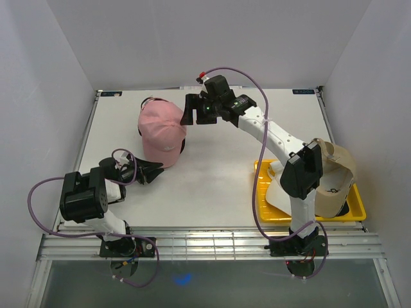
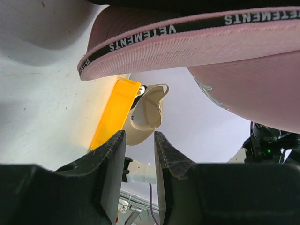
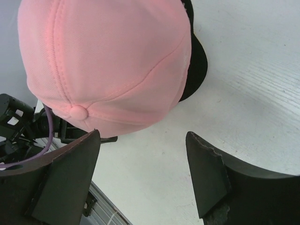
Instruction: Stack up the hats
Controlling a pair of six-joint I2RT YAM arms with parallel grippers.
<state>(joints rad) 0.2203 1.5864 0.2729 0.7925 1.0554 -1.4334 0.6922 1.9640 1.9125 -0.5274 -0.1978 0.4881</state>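
Toward the far left of the counter [image 1: 218, 173] lies the pink cap [image 1: 162, 128]. Its long axis runs from the far edge to the near edge, with the crown at the far end. The brim points toward the near edge and the arm bases. It sits on top of the black cap [image 3: 197, 61], which shows only as a dark rim sticking out at the pink cap's sides.

The left gripper [image 1: 153, 172] is low at the counter, just beside the tip of the pink brim. In its wrist view the brim's underside hangs right above the fingers. Its jaws stand a narrow gap apart with nothing between them.

The right gripper [image 1: 196, 110] is just beside the pink crown on its right far side. Its jaws are spread wide and hold nothing.

Well apart, at the near right, is the yellow tray [image 1: 358, 208]. The tan cap [image 1: 337, 168] stands over its right part. The white cap [image 1: 276, 192] is at its left side, partly hidden by the right arm.
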